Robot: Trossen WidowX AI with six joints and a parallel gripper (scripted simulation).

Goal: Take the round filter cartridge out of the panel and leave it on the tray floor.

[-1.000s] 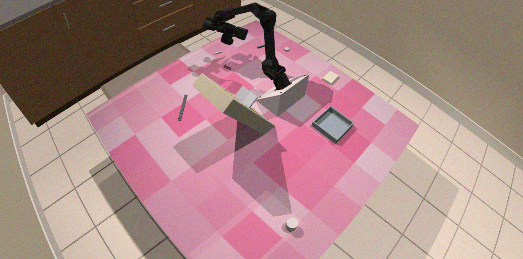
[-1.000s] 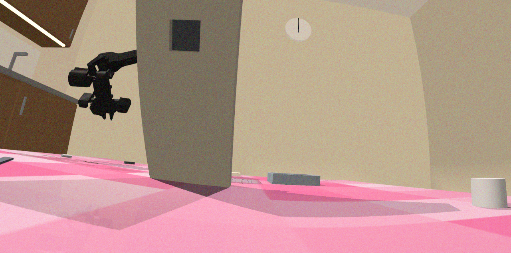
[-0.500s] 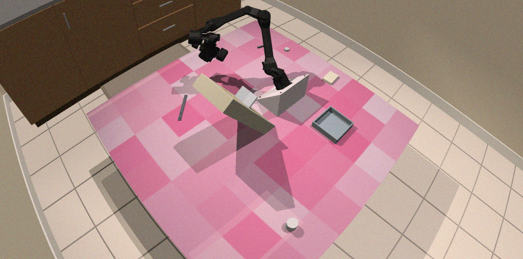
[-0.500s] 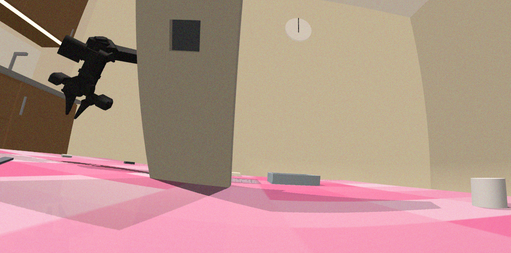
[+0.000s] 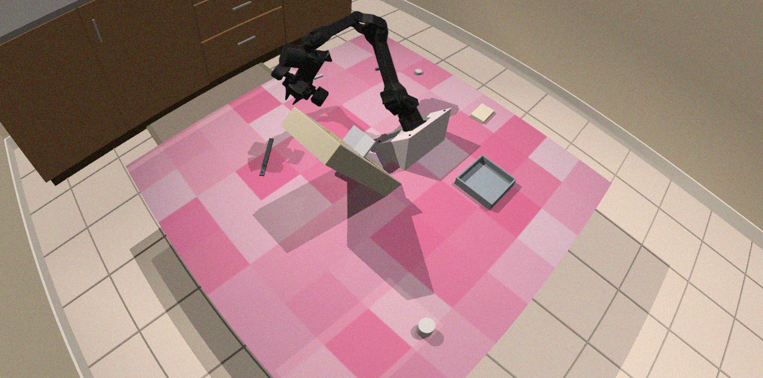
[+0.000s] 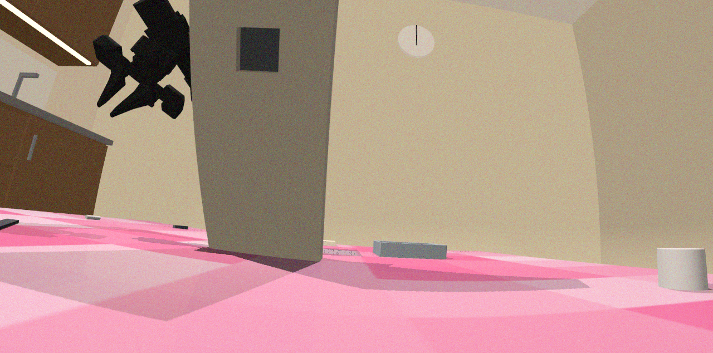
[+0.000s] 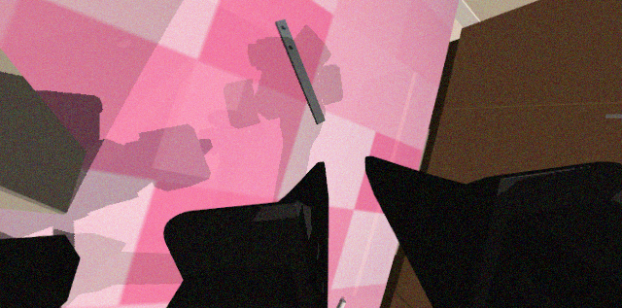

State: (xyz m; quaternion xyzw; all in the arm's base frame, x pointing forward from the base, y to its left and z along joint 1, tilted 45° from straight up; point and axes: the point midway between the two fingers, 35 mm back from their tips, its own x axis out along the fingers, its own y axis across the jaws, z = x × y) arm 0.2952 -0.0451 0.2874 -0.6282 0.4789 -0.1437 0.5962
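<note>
The service panel is a thick cream slab [image 5: 315, 141] [image 6: 264, 161] that leans on the mat; a dark corner of it [image 7: 34, 148] shows at the left of the wrist view. Its slotted face is turned away from the top and exterior views, and the round cartridge cannot be seen. My gripper [image 5: 290, 101] [image 6: 105, 110] [image 7: 344, 166] hangs in the air beyond the panel's upper end, pointing down. Its fingers are partly open with a narrow gap and nothing between them. The blue-grey tray [image 5: 486, 182] [image 6: 413, 250] is on the mat to the right of the panel, and its floor looks bare.
A dark flat bar [image 5: 266, 157] [image 7: 301, 75] with two holes lies below the gripper. A pale grey plate [image 5: 358, 139] is beside the panel. A white cylinder [image 5: 426, 327] [image 6: 682, 269], a cream block [image 5: 482, 112] and a small pale disc [image 5: 418, 71] lie about. A pale wedge-shaped body [image 5: 434, 131] is at the arm's base.
</note>
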